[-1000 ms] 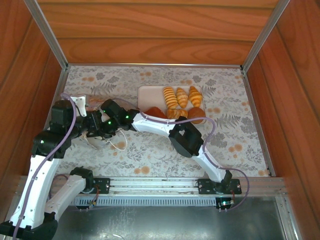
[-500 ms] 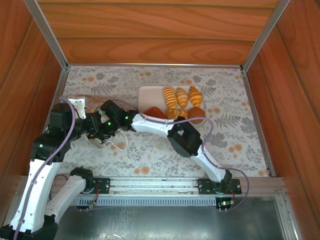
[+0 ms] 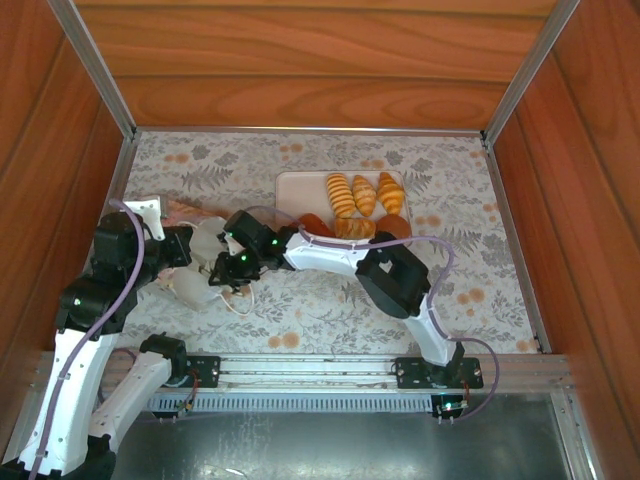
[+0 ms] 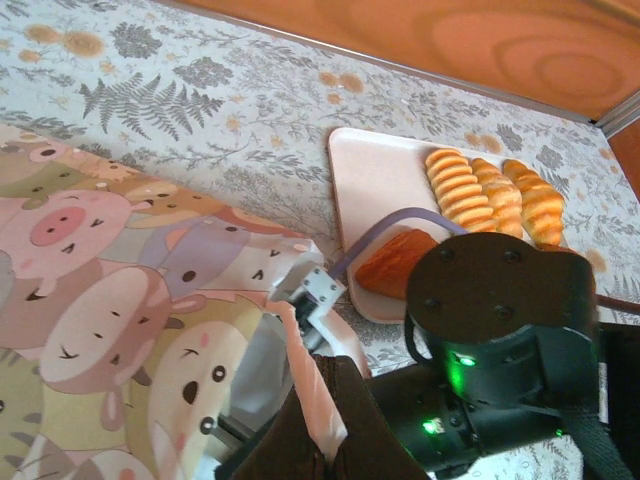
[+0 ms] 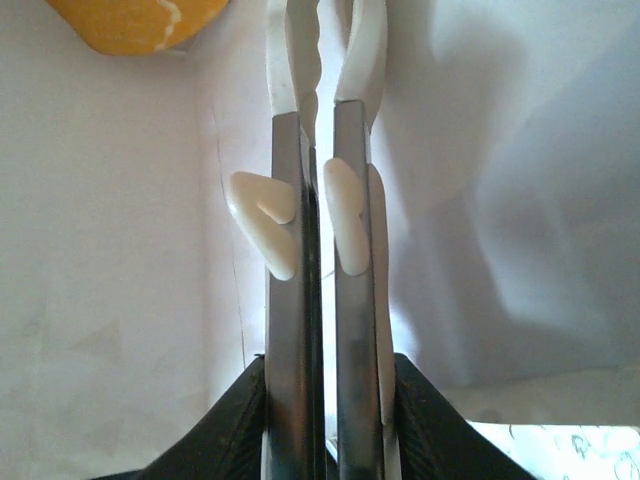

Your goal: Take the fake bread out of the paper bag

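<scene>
Since the right gripper (image 5: 320, 60) is deep inside the small white paper bag with the cartoon pig print (image 4: 120, 300), fingers part open around a pair of metal tongs with nothing I can see between the tongs' tips, it might come out empty. One golden-orange toy pastry (image 5: 130, 18) sits past the tips, off to one side. The other fake bread (image 3: 360, 200) is on the pale pink rectangular tray (image 3: 292, 188). The left gripper (image 3: 188, 247) is clamped tight on the bag's rim, so if the right one snags paper, the bag could yank free.
</scene>
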You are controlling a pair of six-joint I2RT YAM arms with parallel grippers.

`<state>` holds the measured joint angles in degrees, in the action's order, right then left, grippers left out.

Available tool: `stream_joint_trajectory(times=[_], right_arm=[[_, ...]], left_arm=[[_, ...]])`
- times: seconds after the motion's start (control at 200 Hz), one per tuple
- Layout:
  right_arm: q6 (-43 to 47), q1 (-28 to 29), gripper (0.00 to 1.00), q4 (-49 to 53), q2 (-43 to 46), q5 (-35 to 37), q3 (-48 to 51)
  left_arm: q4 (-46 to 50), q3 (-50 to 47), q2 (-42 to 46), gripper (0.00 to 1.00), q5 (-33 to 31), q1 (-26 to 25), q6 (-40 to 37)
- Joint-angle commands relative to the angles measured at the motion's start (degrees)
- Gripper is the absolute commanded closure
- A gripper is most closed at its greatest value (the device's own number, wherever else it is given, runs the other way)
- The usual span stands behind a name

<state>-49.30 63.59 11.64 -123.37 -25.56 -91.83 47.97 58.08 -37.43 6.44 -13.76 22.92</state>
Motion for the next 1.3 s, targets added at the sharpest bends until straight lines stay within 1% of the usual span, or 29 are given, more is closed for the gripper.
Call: stream_joint_trajectory(times=[0.0, 0.09, 0.15, 0.18, 0.225, 0.305, 0.365, 0.435, 0.465, 0.505, 0.535, 0.555, 0.605, 0.645, 0.675, 0.74, 0.785, 0.965, 1.035, 1.13, 1.199, 1.249, 1.294], right_arm=[[2.80, -0.48, 0.67, -2.57, 4.75, -0.11, 1.24], [3.49, -0.43, 0.66, -4.46, 6.75, -0.87, 3.22], [5.22, -0.44, 0.64, -3.12, 8.68, 1.25, 4.72], [5.87, -0.57, 0.64, -2.28, 9.73, 2.66, 5.85], [6.74, -0.91, 0.64, -1.32, 11.70, 4.74, 8.20], [6.85, -1.52, 0.65, -1.60, 15.69, 7.47, 14.65], [6.41, -1.75, 0.65, -2.37, 18.59, 8.66, 19.45], [5.85, -1.76, 0.65, -3.74, 20.58, 8.54, 22.82], [5.50, -1.76, 0.65, -4.71, 20.80, 8.05, 23.48], [5.35, -1.80, 0.65, -5.15, 20.22, 7.24, 22.98], [5.59, -1.81, 0.65, -4.47, 19.24, 6.53, 21.65], [5.83, -1.79, 0.65, -3.75, 18.35, 5.92, 20.43], [6.42, -1.75, 0.66, -1.40, 15.99, 4.29, 16.88], [7.19, -1.73, 0.65, 0.59, 14.54, 2.83, 14.19], [7.42, -1.64, 0.65, 2.01, 13.94, 3.01, 12.97], [6.80, -1.47, 0.65, 1.04, 14.23, 3.59, 13.36], [6.34, -1.54, 0.65, -0.62, 14.96, 3.25, 14.39], [6.62, -0.95, 0.62, -1.98, 16.49, 0.68, 15.50], [6.20, -0.93, 0.61, -2.41, 16.92, -0.51, 16.11], [7.13, -0.84, 0.60, 0.76, 19.74, 1.61, 17.29], [7.43, -0.99, 0.59, 2.08, 22.98, 5.15, 19.49], [7.98, -1.09, 0.58, 4.05, 24.68, 7.52, 20.28], [8.41, -1.21, 0.57, 4.83, 25.72, 7.96, 20.95]], left_arm=[[-0.60, -0.69, -0.51, 1.00, 1.47, -0.30, -1.47], [-1.11, -0.35, -2.63, 1.00, 7.01, -0.30, -0.94], [-3.76, -0.33, -4.99, 1.00, 11.86, -0.71, 1.13], [-4.80, -0.22, -6.19, 1.00, 13.17, -1.62, 1.79], [-6.53, 0.82, -7.96, 1.00, 13.10, -3.90, 2.90], [-11.60, 2.72, -10.97, 1.00, 11.20, -11.19, 3.90], [-11.76, 5.39, -13.71, 1.00, 7.57, -16.86, 3.27], [-11.22, 5.03, -15.22, 1.00, 6.36, -20.18, 3.63], [-7.89, 4.52, -14.95, 1.00, 3.28, -20.42, 3.67], [-3.30, 2.93, -13.17, 1.00, -4.03, -20.39, 3.94], [-1.93, 0.90, -10.58, 1.00, -9.55, -20.07, 3.88], [-1.79, -0.74, -8.52, 1.00, -12.03, -19.73, 3.99], [-0.68, -2.74, -3.88, 1.00, -15.36, -17.95, 4.84], [1.39, -2.72, -0.80, 1.00, -16.45, -15.80, 4.71], [3.48, -2.13, 0.92, 1.00, -17.08, -14.17, 4.04], [6.22, -0.47, 2.18, 1.00, -15.23, -10.80, 1.45], [7.12, 0.45, 1.49, 1.00, -12.88, -9.78, -0.01], [6.12, 1.68, -3.00, 1.00, -7.40, -9.63, -1.51], [4.93, 2.18, -4.64, 1.00, -3.66, -9.70, -1.98], [3.92, 2.71, -7.85, 1.00, 0.92, -10.25, -2.39], [3.85, 2.82, -10.42, 1.00, 0.55, -12.30, -2.31], [3.87, 2.91, -11.21, 1.00, -1.91, -14.21, -2.49], [3.87, 2.55, -11.03, 1.00, -4.52, -15.59, -2.38]])
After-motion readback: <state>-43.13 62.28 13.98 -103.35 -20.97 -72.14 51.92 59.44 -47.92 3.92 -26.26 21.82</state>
